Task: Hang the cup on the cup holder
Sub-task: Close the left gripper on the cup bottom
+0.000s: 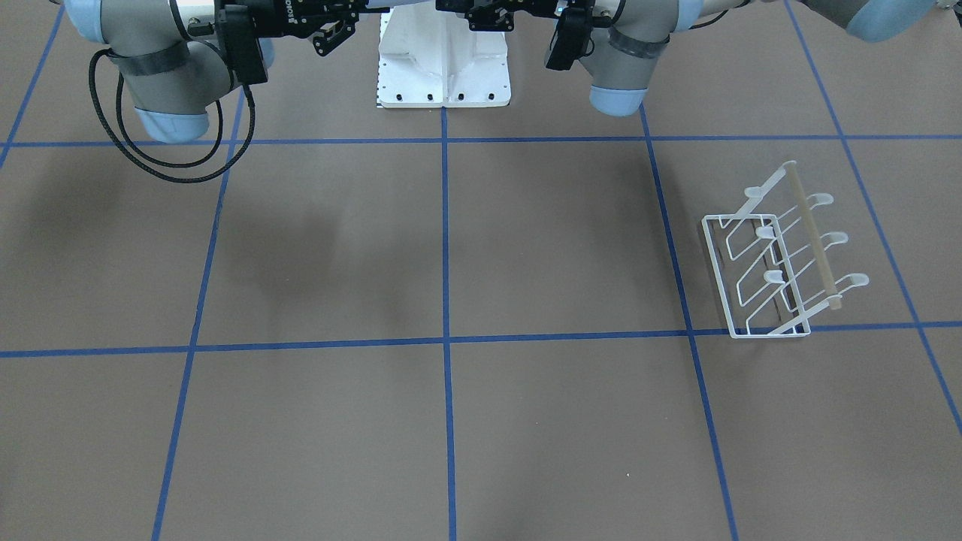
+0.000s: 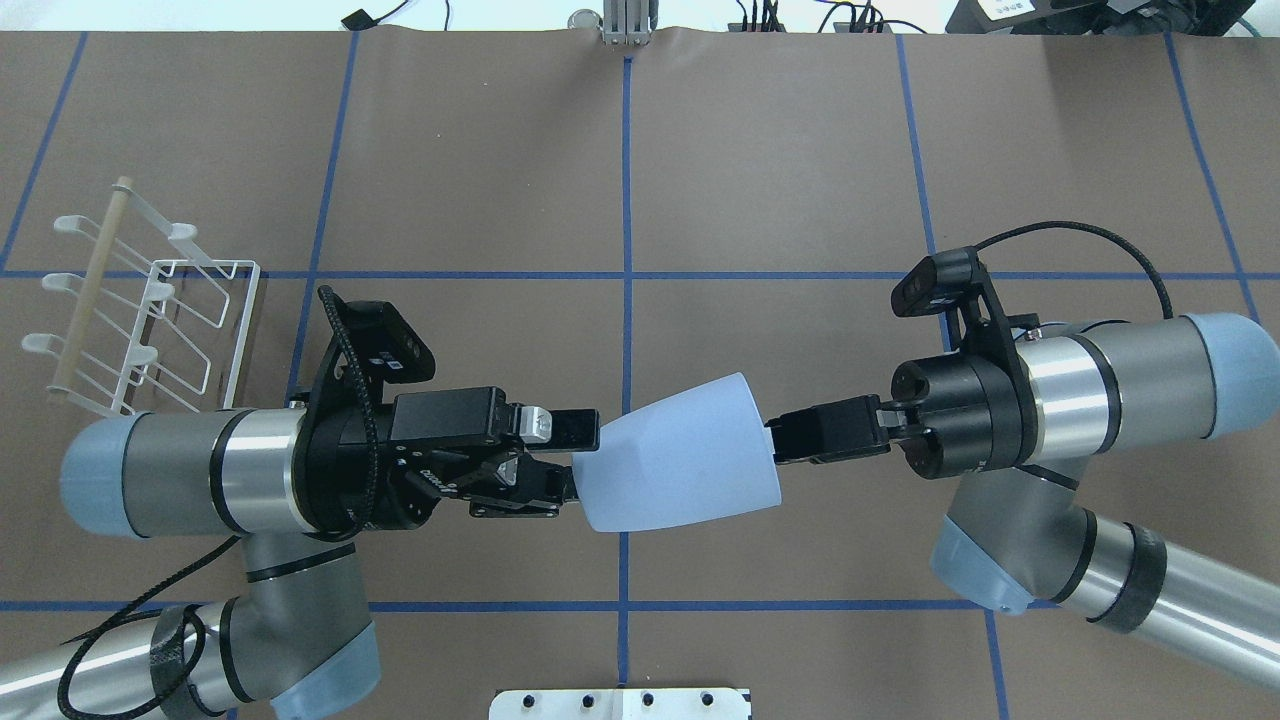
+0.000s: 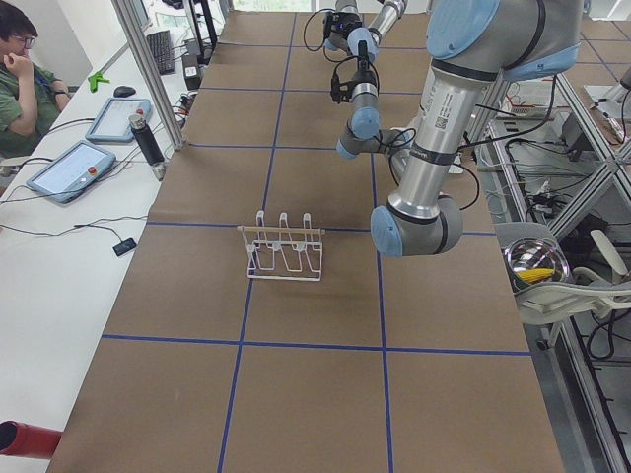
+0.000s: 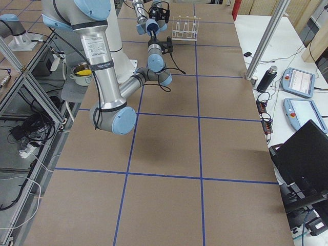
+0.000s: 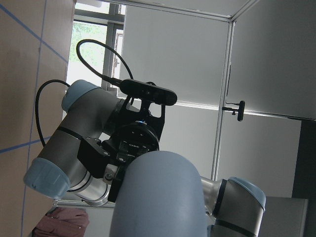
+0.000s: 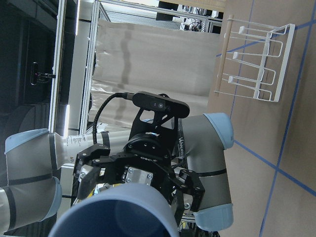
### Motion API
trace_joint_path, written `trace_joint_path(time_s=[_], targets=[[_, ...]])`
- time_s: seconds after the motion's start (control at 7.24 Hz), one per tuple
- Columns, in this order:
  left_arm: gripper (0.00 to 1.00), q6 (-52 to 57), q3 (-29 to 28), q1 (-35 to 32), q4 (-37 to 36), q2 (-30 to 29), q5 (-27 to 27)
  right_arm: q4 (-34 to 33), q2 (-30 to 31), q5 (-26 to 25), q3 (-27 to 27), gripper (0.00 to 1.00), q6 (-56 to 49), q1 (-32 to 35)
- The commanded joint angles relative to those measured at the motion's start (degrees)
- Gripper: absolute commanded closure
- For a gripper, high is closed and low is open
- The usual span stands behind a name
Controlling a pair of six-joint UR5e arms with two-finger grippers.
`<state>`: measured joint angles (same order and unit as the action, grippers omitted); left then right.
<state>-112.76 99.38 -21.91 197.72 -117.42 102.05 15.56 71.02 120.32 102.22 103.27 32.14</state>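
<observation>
The pale blue cup (image 2: 680, 460) hangs sideways in the air between my two grippers, above the table's middle near the robot. My right gripper (image 2: 778, 440) is shut on its wide rim. My left gripper (image 2: 585, 458) is open, with a finger on each side of the cup's narrow base; I cannot tell whether they touch it. The cup's base fills the bottom of the left wrist view (image 5: 158, 197) and its open mouth shows in the right wrist view (image 6: 118, 217). The white wire cup holder (image 2: 150, 320) with its wooden rod stands on the table's left, all prongs bare (image 1: 782, 255).
The white robot base plate (image 1: 443, 68) sits at the table's near edge. Off the table, an operator (image 3: 25, 79) sits beside tablets, and a metal bowl (image 3: 535, 261) stands by the robot. Blue tape lines grid the brown table.
</observation>
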Motion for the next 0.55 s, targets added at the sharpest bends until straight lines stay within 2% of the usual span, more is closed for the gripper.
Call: trace_joint_path(time_s=[0.0,0.14,0.41], targets=[[0.09,0.0,-0.33,0.03,-0.06,-0.18,-0.01,0.09,0.0,0.0,-0.09,1.0,0.0,0.02],[0.13,0.0,-0.42,0.03,-0.06,-0.44,0.08,0.0,0.0,0.0,-0.09,1.0,0.0,0.02],[0.14,0.0,-0.51,0.11,-0.06,-0.35,0.08,0.0,0.0,0.0,-0.09,1.0,0.0,0.02]])
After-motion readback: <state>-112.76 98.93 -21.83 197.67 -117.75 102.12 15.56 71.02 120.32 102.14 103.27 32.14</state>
